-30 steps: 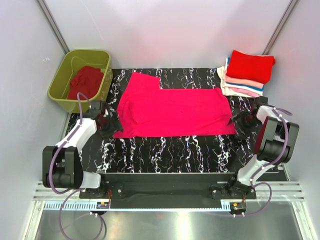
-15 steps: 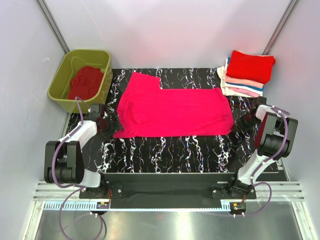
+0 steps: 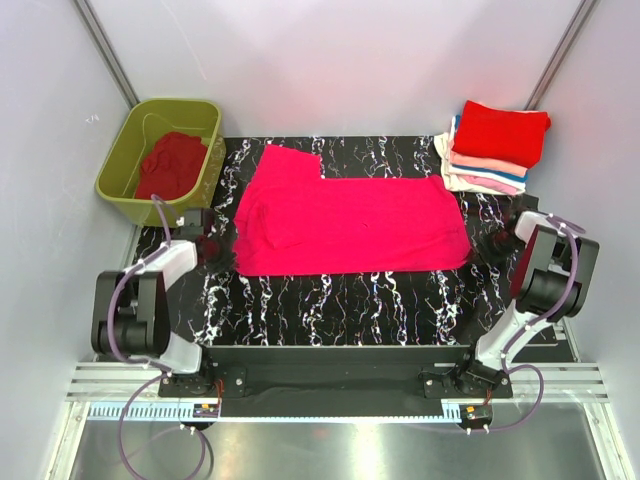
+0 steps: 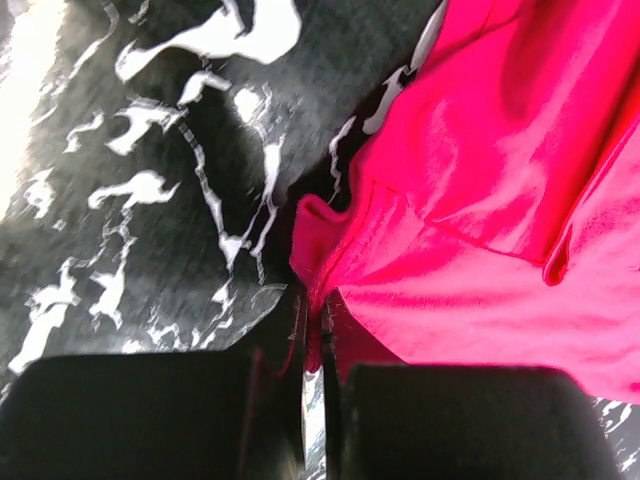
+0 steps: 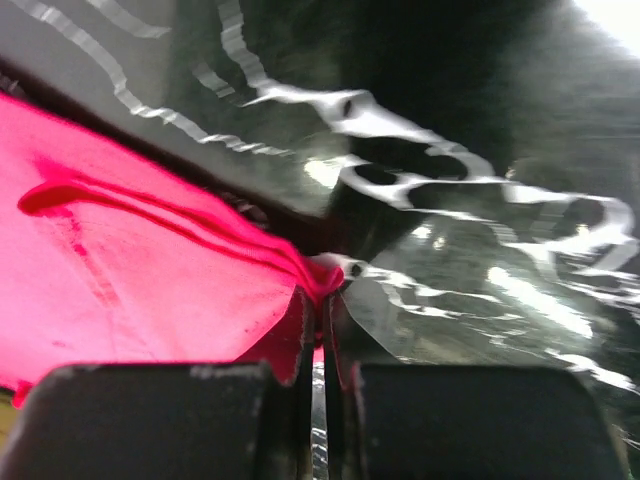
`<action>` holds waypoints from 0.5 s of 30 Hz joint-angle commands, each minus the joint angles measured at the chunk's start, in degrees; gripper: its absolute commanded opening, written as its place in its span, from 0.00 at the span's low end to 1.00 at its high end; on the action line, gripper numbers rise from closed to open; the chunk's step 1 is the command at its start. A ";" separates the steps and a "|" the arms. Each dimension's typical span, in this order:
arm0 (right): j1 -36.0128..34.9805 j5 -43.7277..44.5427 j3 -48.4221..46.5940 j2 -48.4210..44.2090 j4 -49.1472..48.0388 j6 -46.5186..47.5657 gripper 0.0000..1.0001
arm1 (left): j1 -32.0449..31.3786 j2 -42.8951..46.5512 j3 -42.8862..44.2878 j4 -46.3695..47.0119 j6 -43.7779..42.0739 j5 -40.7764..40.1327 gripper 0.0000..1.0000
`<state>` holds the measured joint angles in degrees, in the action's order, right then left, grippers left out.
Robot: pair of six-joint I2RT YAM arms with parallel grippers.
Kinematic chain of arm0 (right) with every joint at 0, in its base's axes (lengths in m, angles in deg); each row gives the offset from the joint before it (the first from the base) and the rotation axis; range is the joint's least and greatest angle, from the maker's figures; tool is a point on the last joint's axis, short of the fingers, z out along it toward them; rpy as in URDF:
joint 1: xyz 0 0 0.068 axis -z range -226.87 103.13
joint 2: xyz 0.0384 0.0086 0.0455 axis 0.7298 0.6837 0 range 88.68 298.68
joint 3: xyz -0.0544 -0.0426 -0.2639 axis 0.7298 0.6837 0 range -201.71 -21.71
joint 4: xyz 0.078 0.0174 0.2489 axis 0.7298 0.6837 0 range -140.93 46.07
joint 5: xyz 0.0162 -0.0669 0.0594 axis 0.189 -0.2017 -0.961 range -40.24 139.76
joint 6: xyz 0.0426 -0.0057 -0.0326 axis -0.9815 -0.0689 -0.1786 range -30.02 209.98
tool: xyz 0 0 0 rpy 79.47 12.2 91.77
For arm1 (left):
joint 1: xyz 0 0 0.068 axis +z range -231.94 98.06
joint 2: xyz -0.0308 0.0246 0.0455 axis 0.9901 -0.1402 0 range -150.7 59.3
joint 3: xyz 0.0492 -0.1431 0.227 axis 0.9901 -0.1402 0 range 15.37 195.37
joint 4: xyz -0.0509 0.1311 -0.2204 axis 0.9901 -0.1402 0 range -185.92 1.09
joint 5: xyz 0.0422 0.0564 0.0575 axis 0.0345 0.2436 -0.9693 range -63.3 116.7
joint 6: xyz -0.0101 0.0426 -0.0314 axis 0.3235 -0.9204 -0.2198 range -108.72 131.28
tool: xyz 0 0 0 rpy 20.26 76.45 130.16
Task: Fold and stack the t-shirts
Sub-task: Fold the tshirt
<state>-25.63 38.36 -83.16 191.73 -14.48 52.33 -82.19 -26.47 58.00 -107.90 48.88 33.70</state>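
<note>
A magenta-pink t-shirt (image 3: pixel 345 225) lies spread across the black marbled table (image 3: pixel 330 300). My left gripper (image 3: pixel 222 258) is shut on the shirt's near left corner (image 4: pixel 318 270); the cloth runs pinched between the two fingers. My right gripper (image 3: pixel 480 246) is shut on the near right corner (image 5: pixel 322 275), a small fold of fabric caught between its fingers. At the back right sits a stack of folded t-shirts (image 3: pixel 492 145), red on top, then pale pink and white. A dark red tee (image 3: pixel 172 165) lies crumpled in the tub.
An olive-green plastic tub (image 3: pixel 125 165) stands at the back left, just off the table's corner. Both arm bases sit along the near edge on a black bar (image 3: pixel 330 365). White walls close in on the left, back and right.
Both grippers have gone from open to shut, each now pinching a near corner of the magenta-pink shirt. The near left corner has been drawn in slightly.
</note>
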 commanded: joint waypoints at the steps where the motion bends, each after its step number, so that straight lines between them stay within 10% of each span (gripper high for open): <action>1: 2.93 9.81 2.21 -3.54 1.96 -1.02 0.00 | 0.16 9.53 0.71 -5.00 0.80 -4.89 0.00; 11: 3.38 12.55 10.55 -12.34 4.34 -2.70 0.00 | 0.16 28.99 -8.52 -15.55 4.40 -4.99 0.00; 15: 4.08 12.37 12.23 -13.22 4.60 -1.29 0.09 | -2.11 34.52 -10.21 -18.62 7.73 -5.06 0.17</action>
<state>-22.57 46.23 -72.23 180.49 -9.35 50.21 -82.96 4.32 47.60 -123.35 53.78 31.85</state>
